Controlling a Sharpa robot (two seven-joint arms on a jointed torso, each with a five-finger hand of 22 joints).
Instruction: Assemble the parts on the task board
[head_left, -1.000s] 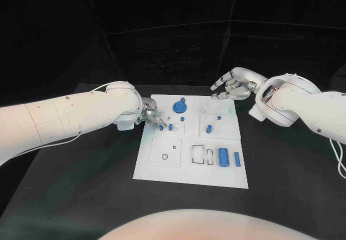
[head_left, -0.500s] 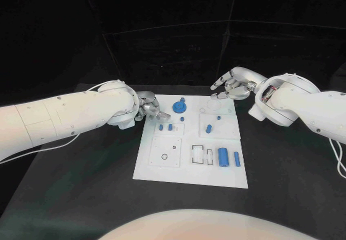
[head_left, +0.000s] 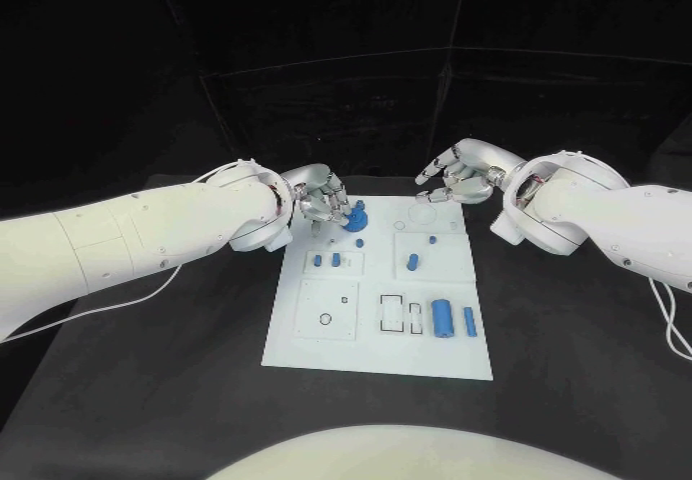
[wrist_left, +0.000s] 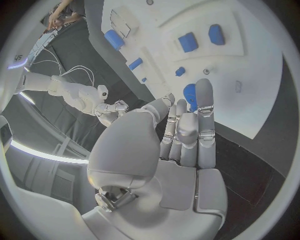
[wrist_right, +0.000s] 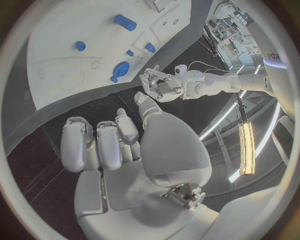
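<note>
Your left hand (head_left: 320, 195) has climbed along the task board's (head_left: 329, 350) left edge over the last second: it was low beside the small pair of blue pegs (head_left: 329, 260) near that edge, and now it sits at the board's far left corner, its fingers just beside the round blue part (head_left: 355, 214) that lies near the far edge. In the left wrist view the fingers (wrist_left: 205, 107) are partly curled, one bent well in towards the palm, and close together, with nothing between them, the tips reaching over the round blue part without clearly touching it; you cannot tell contact from here. So that hand carries nothing and looks to be lining up on that part, which I judge to be the next piece you mean to work. Your right hand (head_left: 459, 172) has barely shifted; it hovers at the far right corner of the board, fingers loosely curled and apart, holding nothing. The other parts lie where they were: a short blue cylinder (head_left: 413, 263) towards the middle of the board, and a larger cylinder (head_left: 444, 317) with a thin bar (head_left: 470, 321) beside it near the right edge, towards the near end. None appears seated yet, so assembly looks to be at an early stage.
</note>
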